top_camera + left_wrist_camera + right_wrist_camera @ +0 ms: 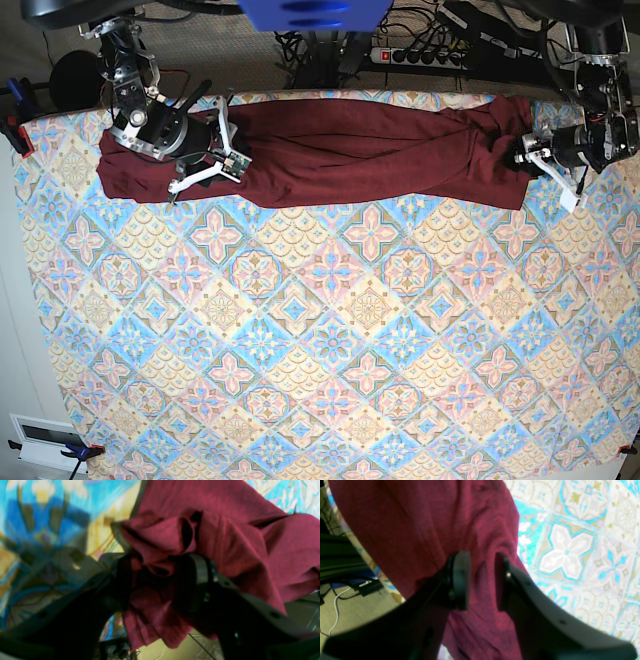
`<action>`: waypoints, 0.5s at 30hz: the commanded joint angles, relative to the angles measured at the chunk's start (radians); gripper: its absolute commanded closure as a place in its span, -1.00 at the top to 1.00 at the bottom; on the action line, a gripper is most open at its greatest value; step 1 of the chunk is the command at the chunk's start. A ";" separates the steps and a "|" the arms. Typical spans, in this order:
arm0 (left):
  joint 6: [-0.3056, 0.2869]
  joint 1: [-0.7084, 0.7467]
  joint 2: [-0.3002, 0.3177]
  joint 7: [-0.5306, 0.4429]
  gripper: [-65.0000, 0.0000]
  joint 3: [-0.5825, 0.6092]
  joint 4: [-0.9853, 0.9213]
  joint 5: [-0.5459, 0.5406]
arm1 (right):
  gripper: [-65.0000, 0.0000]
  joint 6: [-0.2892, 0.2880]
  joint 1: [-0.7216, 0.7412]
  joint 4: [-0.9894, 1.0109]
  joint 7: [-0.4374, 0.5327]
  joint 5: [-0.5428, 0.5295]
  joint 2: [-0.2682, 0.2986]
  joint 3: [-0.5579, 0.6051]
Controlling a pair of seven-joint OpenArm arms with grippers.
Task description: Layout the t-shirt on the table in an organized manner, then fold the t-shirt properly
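Note:
The maroon t-shirt [360, 150] lies stretched in a long band along the far edge of the patterned table [330, 330]. Its right end is wide and loosely folded. There my left gripper [528, 155] is closing on it: in the left wrist view a thick wad of the t-shirt [237, 542] fills the space between the jaws of the left gripper [160, 580]. My right gripper [222, 160] hangs over the left part. In the right wrist view, the right gripper [482, 580] stands open, and the t-shirt [420, 530] shows through the gap between its fingers.
Behind the table's far edge a power strip [430, 55] and cables lie on the floor. More cables [345, 592] show on the floor beside the shirt's left end. A clamp [15, 130] grips the cloth at the far left corner. A white box [40, 435] sits at the near left.

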State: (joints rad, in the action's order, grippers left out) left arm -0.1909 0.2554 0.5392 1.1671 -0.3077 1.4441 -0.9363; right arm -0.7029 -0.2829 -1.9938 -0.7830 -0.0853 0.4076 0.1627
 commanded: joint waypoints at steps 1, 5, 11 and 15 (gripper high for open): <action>0.008 0.008 -0.018 0.000 -0.13 0.015 -0.004 0.020 | -0.51 0.005 0.009 -0.019 0.018 -0.011 0.011 -0.004; -0.020 -0.006 -0.029 0.001 -0.67 0.017 -0.003 0.007 | -0.51 0.005 0.009 -0.019 0.017 -0.011 0.011 -0.004; -0.058 -0.014 -0.009 0.000 -0.97 -0.046 -0.004 -0.048 | -0.51 0.005 0.009 -0.019 0.017 -0.011 0.011 -0.004; -0.058 -0.015 -0.006 0.000 -1.00 -0.189 -0.004 -0.074 | -0.51 0.005 0.009 -0.020 0.017 -0.011 0.011 -0.004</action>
State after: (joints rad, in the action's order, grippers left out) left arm -0.2478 0.2493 0.4950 1.1835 -0.4778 1.4254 -1.0000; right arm -0.7029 -0.2798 -1.9945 -0.7799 -0.0853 0.4072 0.1627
